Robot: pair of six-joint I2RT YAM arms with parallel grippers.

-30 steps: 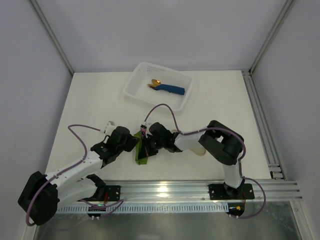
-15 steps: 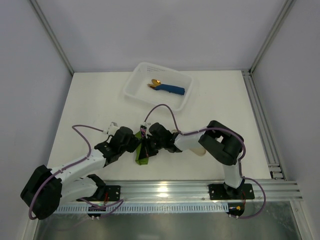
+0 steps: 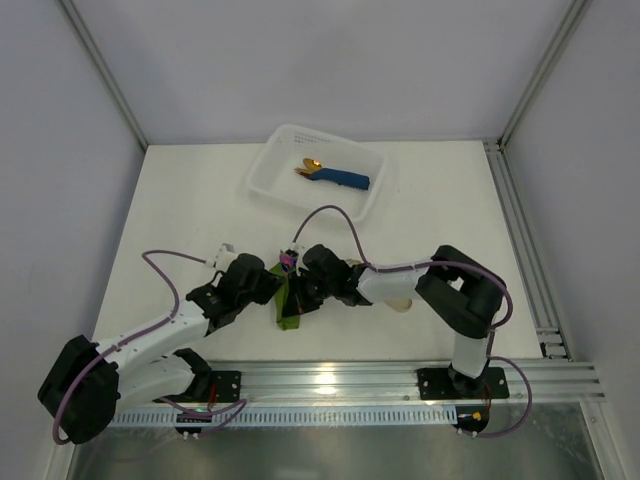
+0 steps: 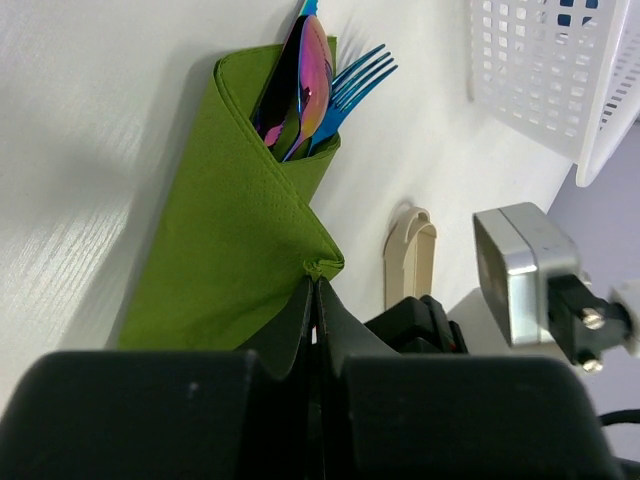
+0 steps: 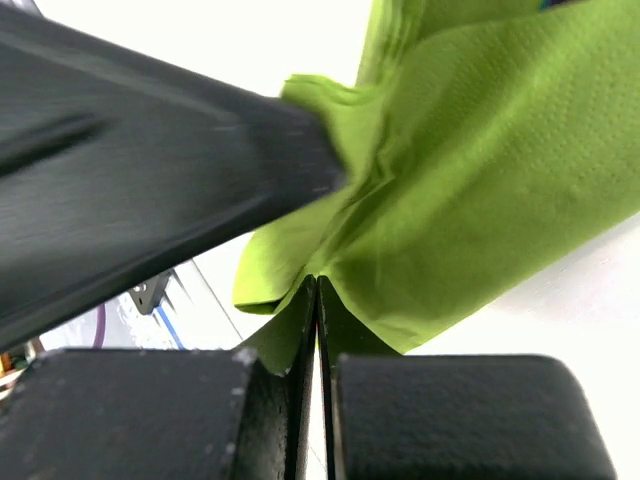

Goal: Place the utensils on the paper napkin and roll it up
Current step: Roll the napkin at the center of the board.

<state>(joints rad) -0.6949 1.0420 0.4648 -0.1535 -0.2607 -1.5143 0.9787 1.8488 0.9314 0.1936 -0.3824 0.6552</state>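
The olive-green paper napkin (image 3: 288, 312) lies folded between the two arms near the table's front. In the left wrist view the napkin (image 4: 235, 230) is folded around the rainbow utensils (image 4: 310, 85), whose fork tines and spoon bowl stick out of its far end. My left gripper (image 4: 315, 285) is shut on a corner of the napkin. My right gripper (image 5: 317, 285) is shut on the napkin's (image 5: 480, 190) edge from the other side. In the top view both grippers, left (image 3: 270, 290) and right (image 3: 300, 292), meet over the napkin.
A white basket (image 3: 275, 185) at the back holds a blue rolled napkin with gold cutlery (image 3: 335, 177). A beige oblong piece (image 4: 408, 262) lies right of the napkin, under the right arm. The metal rail (image 3: 330, 380) runs along the front edge.
The right arm's elbow has swung right and lower. Both grippers stay on the napkin, which has barely shifted.
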